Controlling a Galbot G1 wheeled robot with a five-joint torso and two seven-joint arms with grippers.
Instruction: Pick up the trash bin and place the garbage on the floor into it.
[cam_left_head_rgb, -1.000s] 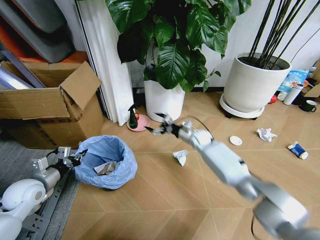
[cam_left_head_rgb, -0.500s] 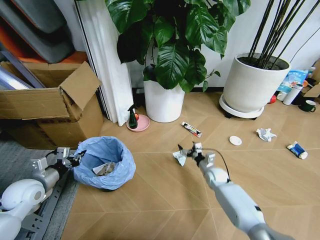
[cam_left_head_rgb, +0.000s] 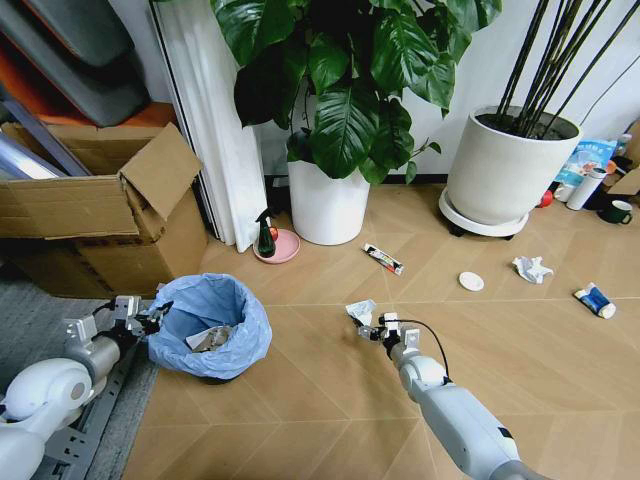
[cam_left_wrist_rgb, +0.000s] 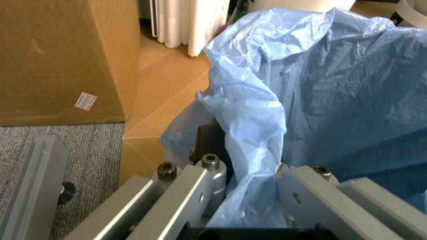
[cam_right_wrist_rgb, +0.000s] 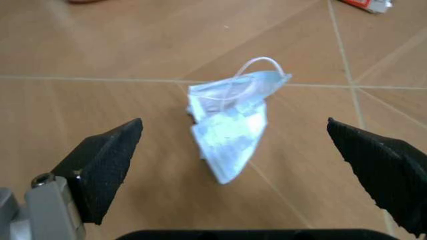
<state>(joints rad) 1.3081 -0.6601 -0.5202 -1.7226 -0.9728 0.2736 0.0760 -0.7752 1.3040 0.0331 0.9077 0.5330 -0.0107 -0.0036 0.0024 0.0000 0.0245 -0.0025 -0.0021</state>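
The trash bin (cam_left_head_rgb: 212, 328), black with a puffy light-blue bag (cam_left_wrist_rgb: 333, 90), stands at the mat's edge and holds some litter. My left gripper (cam_left_head_rgb: 150, 318) (cam_left_wrist_rgb: 247, 175) is shut on its near rim and bag. My right gripper (cam_left_head_rgb: 372, 329) (cam_right_wrist_rgb: 233, 125) hangs low over the floor (cam_left_head_rgb: 300, 420), open wide. A crumpled pale-blue-and-white piece of garbage (cam_left_head_rgb: 360, 311) (cam_right_wrist_rgb: 230, 131) lies between and just beyond its fingertips, untouched. More garbage lies further right: a printed wrapper (cam_left_head_rgb: 383, 258), a white lid (cam_left_head_rgb: 471, 282), a paper wad (cam_left_head_rgb: 532, 268) and a blue-white packet (cam_left_head_rgb: 596, 300).
An open cardboard box (cam_left_head_rgb: 100, 215) stands at the left, with a grey mat (cam_left_head_rgb: 40, 315) before it. Two white plant pots (cam_left_head_rgb: 330, 205) (cam_left_head_rgb: 510, 175) line the back wall. A green spray bottle (cam_left_head_rgb: 265, 236) sits on a pink dish. A flask (cam_left_head_rgb: 585, 190) and a mug (cam_left_head_rgb: 618, 211) stand far right.
My right arm swung down from near the spray bottle to the pale-blue piece on the floor and now sits low in front of it. The left gripper and bin have not moved.
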